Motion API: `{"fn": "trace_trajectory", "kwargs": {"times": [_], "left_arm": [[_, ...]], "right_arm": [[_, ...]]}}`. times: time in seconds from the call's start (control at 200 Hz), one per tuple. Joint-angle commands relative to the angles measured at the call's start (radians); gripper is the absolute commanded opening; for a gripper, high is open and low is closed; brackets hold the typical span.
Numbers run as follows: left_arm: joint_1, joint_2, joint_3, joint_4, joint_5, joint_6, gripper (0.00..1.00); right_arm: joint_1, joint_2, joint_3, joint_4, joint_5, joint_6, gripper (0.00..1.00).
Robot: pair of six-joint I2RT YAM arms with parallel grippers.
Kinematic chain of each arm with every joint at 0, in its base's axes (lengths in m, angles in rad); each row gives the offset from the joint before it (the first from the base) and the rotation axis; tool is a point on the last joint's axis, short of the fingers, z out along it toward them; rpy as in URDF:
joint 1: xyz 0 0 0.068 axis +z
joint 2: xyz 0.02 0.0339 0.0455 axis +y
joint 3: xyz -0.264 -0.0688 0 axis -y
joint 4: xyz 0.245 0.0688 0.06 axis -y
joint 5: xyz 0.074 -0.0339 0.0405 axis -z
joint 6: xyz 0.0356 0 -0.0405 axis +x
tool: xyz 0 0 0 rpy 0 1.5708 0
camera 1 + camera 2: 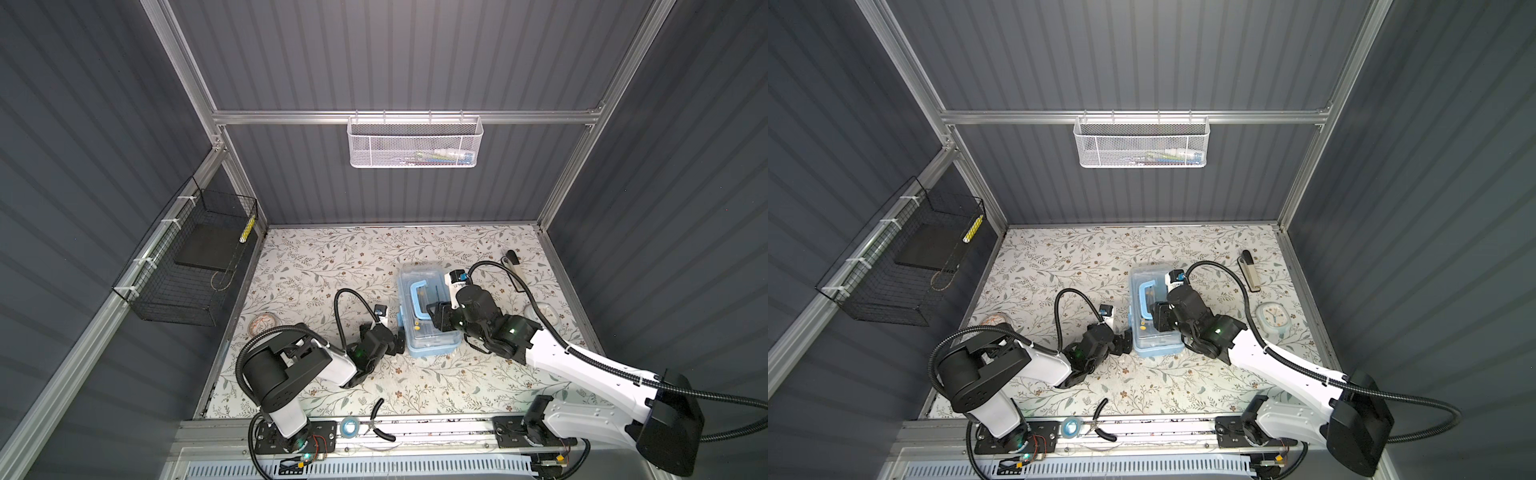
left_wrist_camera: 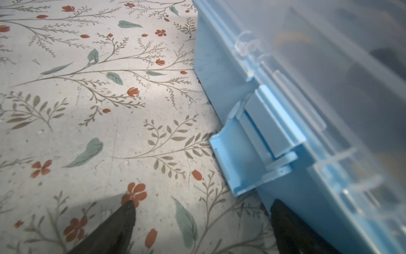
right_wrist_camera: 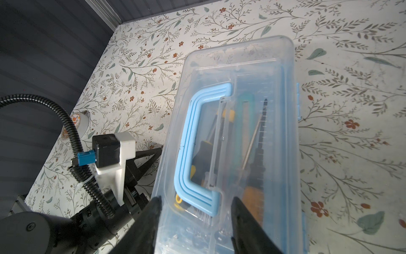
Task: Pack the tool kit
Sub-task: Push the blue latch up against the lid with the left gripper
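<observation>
While the left gripper (image 2: pixel 202 204) is standing wide open beside the latch (image 2: pixel 241 158), the toolbox (image 1: pixel 432 340) is sitting shut at table (image 1: pixel 332 270) centre; right gripper (image 3: pixel 196 199) is hanging over its clear lid (image 3: pixel 252 66), jaws parted, gripping nothing.

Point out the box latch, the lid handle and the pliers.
box latch (image 2: pixel 239 158): left wrist view, blue flap.
lid handle (image 3: pixel 184 143): right wrist view, long bar.
pliers (image 1: pixel 377 408): a top view, black grip.
</observation>
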Motion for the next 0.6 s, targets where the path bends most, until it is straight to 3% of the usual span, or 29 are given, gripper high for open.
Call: {"fn": "trace_trajectory", "kwargs": {"times": [0.0, 0.59], "left_arm": [[-0.006, 0.038, 0.017, 0.014, -0.007, 0.010, 0.96], [-0.004, 0.050, 0.090, -0.053, -0.137, 0.070, 0.95]], "right_arm": [[-0.007, -0.009, -0.015, 0.009, -0.005, -0.002, 0.53], [-0.009, 0.000, -0.027, 0.016, -0.019, 0.012, 0.52]]}}
